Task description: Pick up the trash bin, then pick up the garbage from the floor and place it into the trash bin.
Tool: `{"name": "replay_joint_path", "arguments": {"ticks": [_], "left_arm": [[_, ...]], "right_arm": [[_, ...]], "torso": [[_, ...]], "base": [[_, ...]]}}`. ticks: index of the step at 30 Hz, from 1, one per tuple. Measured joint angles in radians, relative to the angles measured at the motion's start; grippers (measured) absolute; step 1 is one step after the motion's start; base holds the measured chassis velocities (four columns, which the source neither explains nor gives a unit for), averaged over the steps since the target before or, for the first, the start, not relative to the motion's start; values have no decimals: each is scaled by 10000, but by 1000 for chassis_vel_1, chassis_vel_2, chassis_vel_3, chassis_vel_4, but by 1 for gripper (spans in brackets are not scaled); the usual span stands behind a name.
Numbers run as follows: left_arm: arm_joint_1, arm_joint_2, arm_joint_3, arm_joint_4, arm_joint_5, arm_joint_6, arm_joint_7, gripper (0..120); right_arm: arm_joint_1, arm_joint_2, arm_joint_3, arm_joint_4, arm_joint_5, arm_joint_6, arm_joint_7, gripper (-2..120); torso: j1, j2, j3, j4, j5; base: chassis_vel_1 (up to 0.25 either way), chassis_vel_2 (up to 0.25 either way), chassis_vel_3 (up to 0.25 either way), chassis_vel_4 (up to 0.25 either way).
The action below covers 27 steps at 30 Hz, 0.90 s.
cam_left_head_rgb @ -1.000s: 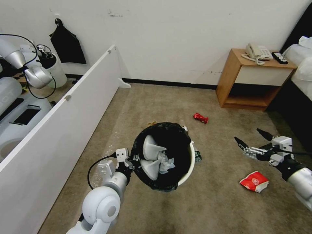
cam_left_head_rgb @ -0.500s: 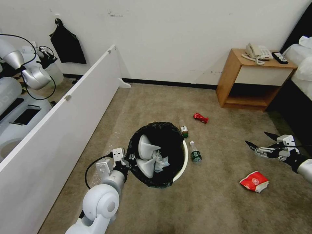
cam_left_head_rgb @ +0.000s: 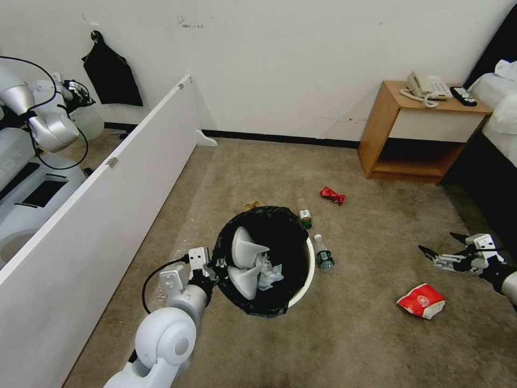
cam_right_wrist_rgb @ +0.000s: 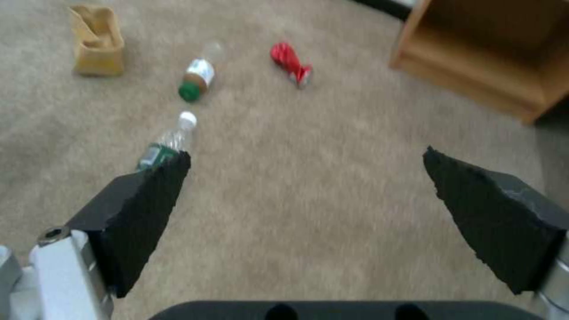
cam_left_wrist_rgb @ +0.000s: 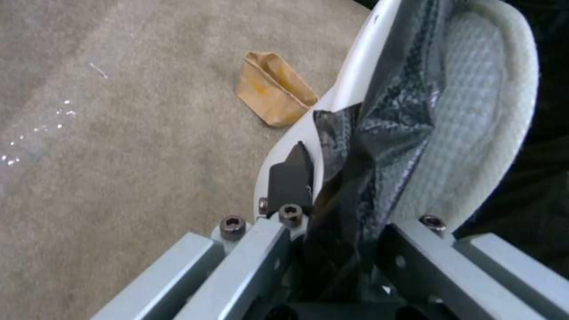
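Carpet lies bare under the right gripper – jaws apart; left gripper pinches trash bin rim.

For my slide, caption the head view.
Left gripper holds the trash bin; open right gripper above bare carpet.

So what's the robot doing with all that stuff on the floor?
It is tidying up. Its left pincer is clamped on the rim of the trash bin, which already holds white slippers and tissue. Its right pincer hangs open above the carpet. Two bottles, a red wrapper, a snack packet and a paper bag lie on the floor.
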<state>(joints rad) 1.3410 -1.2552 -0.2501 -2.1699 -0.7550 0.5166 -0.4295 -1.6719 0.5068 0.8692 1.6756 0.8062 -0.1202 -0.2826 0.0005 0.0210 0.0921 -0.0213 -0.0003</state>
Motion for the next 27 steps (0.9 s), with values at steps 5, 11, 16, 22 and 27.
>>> {"name": "replay_joint_path", "arguments": {"ticks": [5,11,16,22,27], "left_arm": [[292,-75,10,-194,141,-29,29,1],[583,-327,-62,-370,491,-118,147,1],[960,-530,-74,-476,908,-289,308,1],[1196,-660,-71,-516,1265,-463,480,1],[1294,-830,-1,-570,1534,-496,552,1]], "right_arm": [[81,-90,-663,-163,259,-313,511,100],[-38,-856,-1309,-700,-498,-438,431,100],[16,-1429,-1893,-1315,-1393,-396,177,100],[12,-1848,-2293,-1547,-1793,-392,137,100],[4,-2130,-2637,-1804,-1974,-396,116,100]], "torso": [[0,-1,-1,-1,3],[0,-1,-1,0,3],[0,-1,-1,-1,4],[0,-1,-2,1,4],[0,-2,-2,-1,3]], "base": [[0,0,0,0],[0,0,0,0],[0,0,0,0],[0,0,0,0],[0,0,0,0]]}}
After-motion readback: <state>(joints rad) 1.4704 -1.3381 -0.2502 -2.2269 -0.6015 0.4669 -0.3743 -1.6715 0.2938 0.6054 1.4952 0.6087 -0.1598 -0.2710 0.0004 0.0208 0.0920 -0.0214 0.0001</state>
